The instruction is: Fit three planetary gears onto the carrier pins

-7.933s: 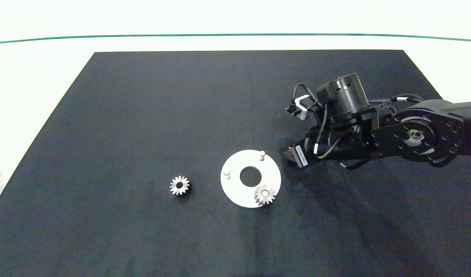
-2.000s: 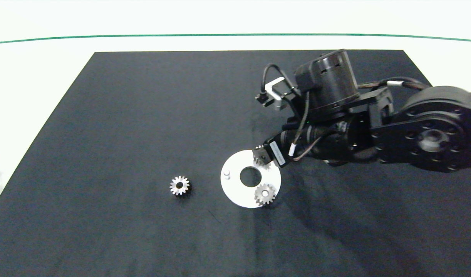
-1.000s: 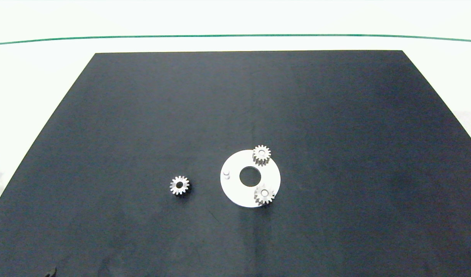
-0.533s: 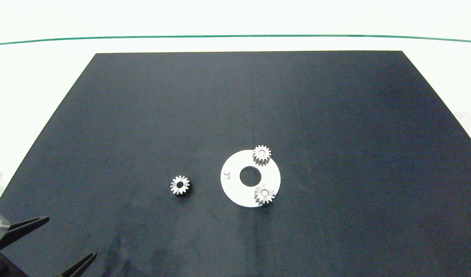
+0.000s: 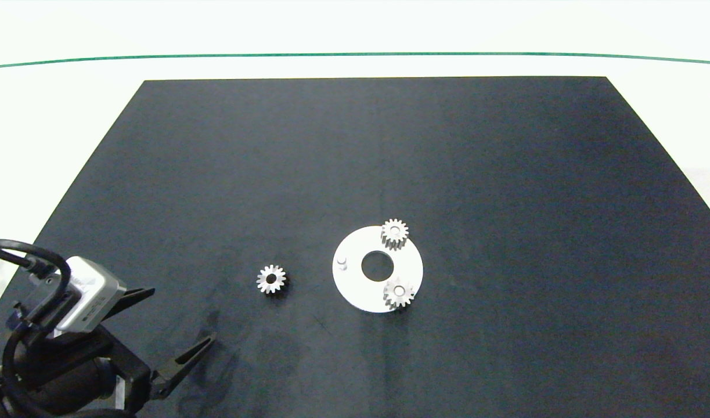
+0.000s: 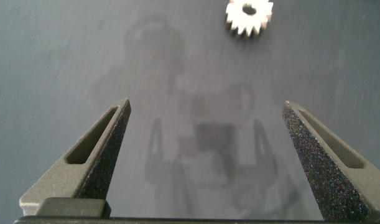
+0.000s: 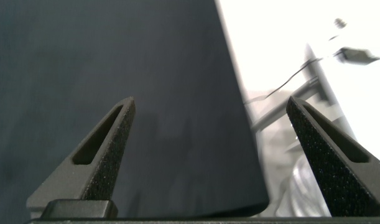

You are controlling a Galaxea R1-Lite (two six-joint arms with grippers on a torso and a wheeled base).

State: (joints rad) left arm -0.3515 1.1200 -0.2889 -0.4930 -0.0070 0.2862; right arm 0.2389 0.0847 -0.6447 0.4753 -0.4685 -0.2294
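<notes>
Gears: three; two gears (image 5: 395,233) (image 5: 398,293) are sitting on pins of the white disc (image 5: 353,284); one loose gear (image 5: 271,279) is lying on the black mat (image 5: 355,174) beside the disc.
Pins: one bare pin (image 5: 342,263) is showing.
My left fingers (image 5: 175,325): I am holding them wide apart, low over the desk near the loose gear.
My right fingers (image 7: 208,155): I am holding them apart at the mat's edge.

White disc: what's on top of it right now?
On the disc sit two gears, each on a pin that shows only through its bore. The third pin stands bare. The third gear lies on the mat, off the disc.
</notes>
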